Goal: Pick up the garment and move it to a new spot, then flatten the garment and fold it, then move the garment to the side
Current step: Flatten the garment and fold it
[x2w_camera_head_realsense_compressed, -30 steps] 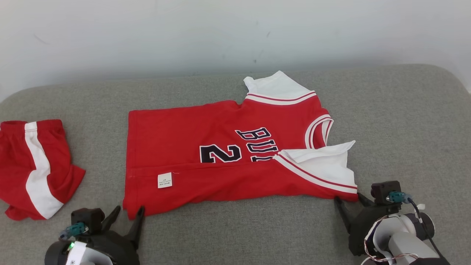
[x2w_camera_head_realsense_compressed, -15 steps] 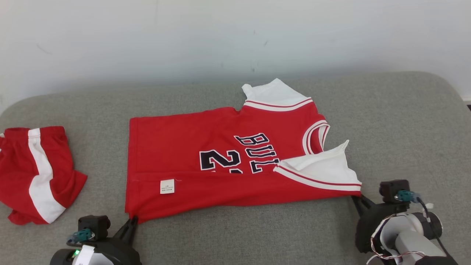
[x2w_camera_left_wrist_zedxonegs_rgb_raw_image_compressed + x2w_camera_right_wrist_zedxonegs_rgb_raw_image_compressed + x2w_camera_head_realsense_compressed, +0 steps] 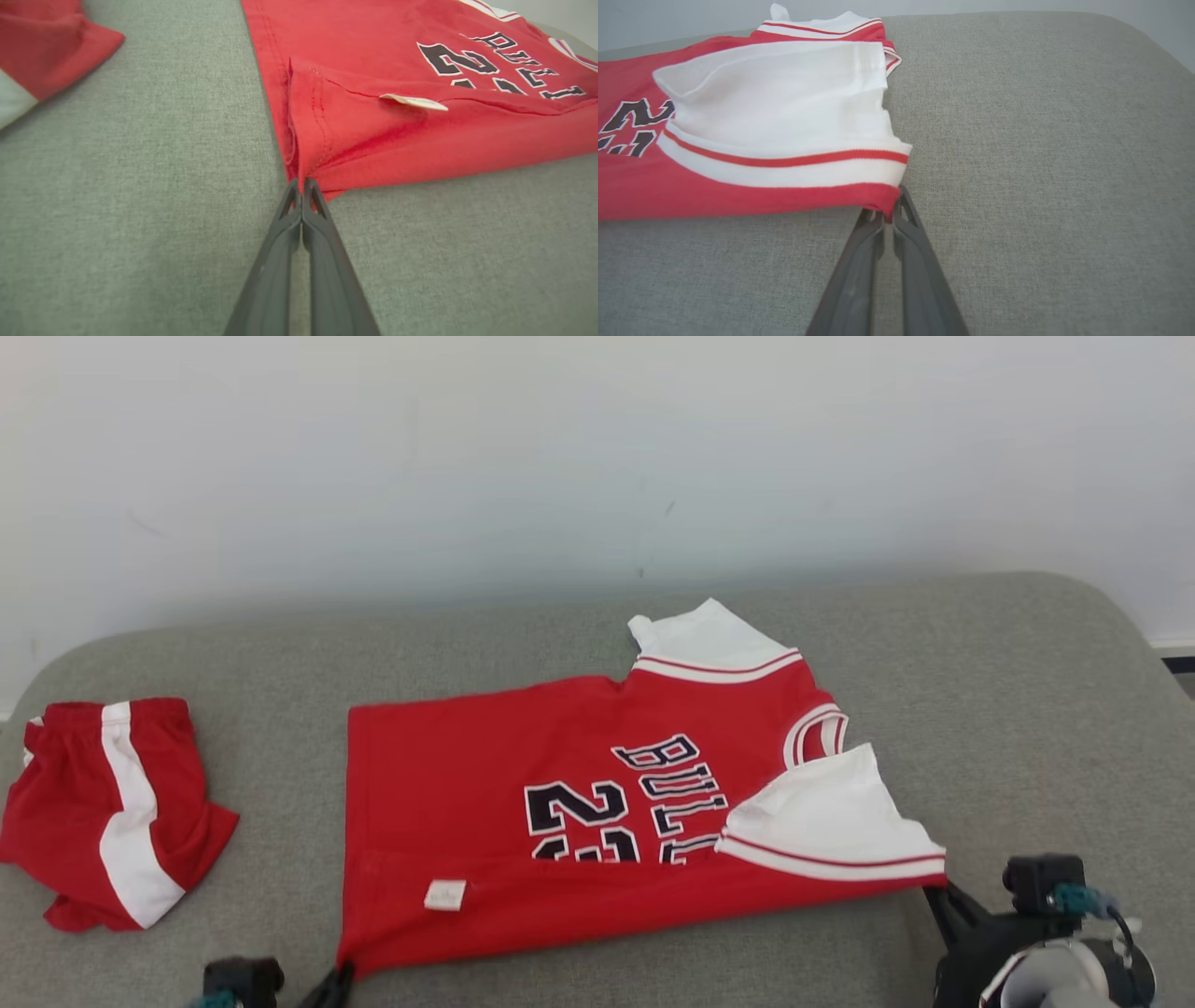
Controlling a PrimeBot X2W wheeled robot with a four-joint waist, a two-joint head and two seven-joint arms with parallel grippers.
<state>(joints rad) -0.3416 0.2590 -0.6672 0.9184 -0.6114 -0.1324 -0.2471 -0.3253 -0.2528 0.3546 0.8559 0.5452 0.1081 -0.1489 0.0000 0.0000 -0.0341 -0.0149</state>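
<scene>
Red shorts (image 3: 103,812) far left on grey cushion (image 3: 1027,709). Jersey (image 3: 560,803) mid-cushion, long axis left–right: hem left, collar right, near edge folded over. Left pincer (image 3: 301,183) pressed tight on near hem corner. Right pincer (image 3: 888,211) nipped on near sleeve corner. Left wrist view shows label (image 3: 413,101) lifting off the fold.

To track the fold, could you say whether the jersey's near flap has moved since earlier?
Yes: on the jersey, the near flap drew nearer, away from the number, baring more of it.
</scene>
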